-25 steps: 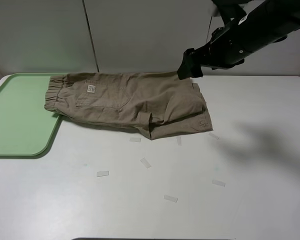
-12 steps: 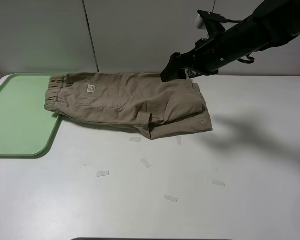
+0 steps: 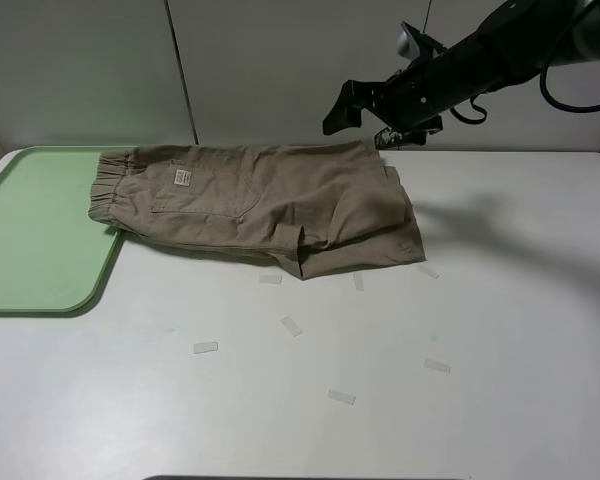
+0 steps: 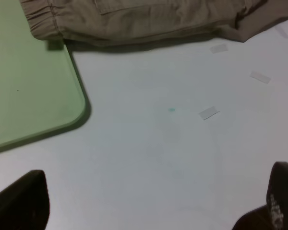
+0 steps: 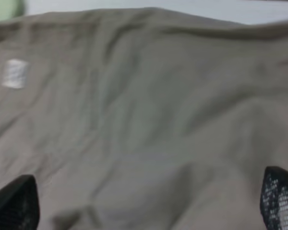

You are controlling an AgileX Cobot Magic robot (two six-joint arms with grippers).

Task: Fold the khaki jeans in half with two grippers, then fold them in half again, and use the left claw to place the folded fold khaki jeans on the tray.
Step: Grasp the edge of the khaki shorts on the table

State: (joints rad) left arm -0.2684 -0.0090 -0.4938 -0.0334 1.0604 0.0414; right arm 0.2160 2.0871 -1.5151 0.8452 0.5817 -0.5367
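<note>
The khaki jeans (image 3: 260, 205) lie folded flat on the white table, with the elastic waistband and white label (image 3: 183, 177) to the left. The waistband overlaps the rim of the pale-green tray (image 3: 30, 240). My right gripper (image 3: 360, 125) hovers open just above the jeans' far right edge, holding nothing. In the right wrist view its fingers (image 5: 278, 199) frame the tan cloth (image 5: 134, 96) close up. My left gripper (image 4: 149, 208) is open over bare table, nearer than the jeans (image 4: 134, 19) and the tray corner (image 4: 24, 86). It does not show in the exterior high view.
Several short strips of clear tape (image 3: 291, 325) are stuck on the table in front of the jeans. A pale panelled wall (image 3: 280, 70) stands right behind the table's far edge. The right arm's shadow falls on the table at the right.
The right gripper has shifted a little left along the jeans' far edge and turned so both fingers show, while its arm swung back toward the wall. The jeans have not moved.
</note>
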